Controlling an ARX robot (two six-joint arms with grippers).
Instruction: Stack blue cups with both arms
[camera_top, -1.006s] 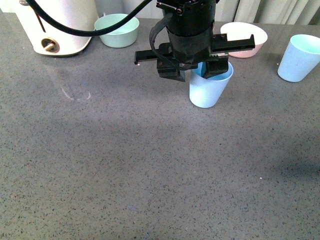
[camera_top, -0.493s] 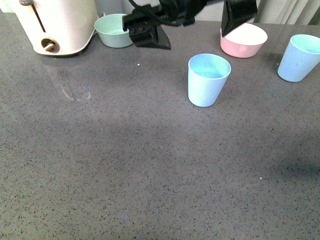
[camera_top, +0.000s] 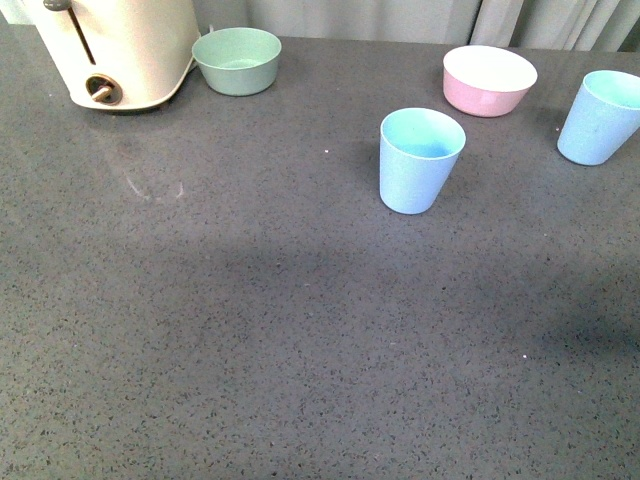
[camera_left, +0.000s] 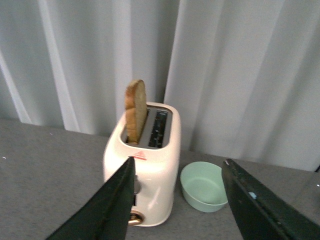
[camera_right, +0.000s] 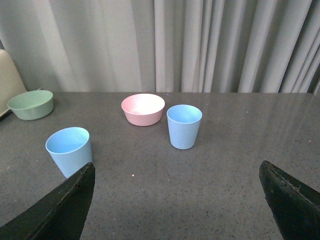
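Note:
Two light blue cups stand upright and apart on the grey table. One blue cup (camera_top: 420, 160) is mid-table, seen too in the right wrist view (camera_right: 70, 150). The other blue cup (camera_top: 600, 116) is at the far right edge (camera_right: 184, 126). No arm shows in the front view. My left gripper (camera_left: 177, 200) is open with nothing between its fingers, raised and facing the toaster. My right gripper (camera_right: 177, 200) is open and empty, well back from both cups.
A cream toaster (camera_top: 115, 50) with a slice of bread (camera_left: 135, 112) stands at the back left. A green bowl (camera_top: 237, 60) sits beside it. A pink bowl (camera_top: 489, 79) sits between the two cups at the back. Grey curtains hang behind the table.
The left arm, which was over the middle cup a second ago, lifted up and away and has left the front view. The cup stays standing on the table.

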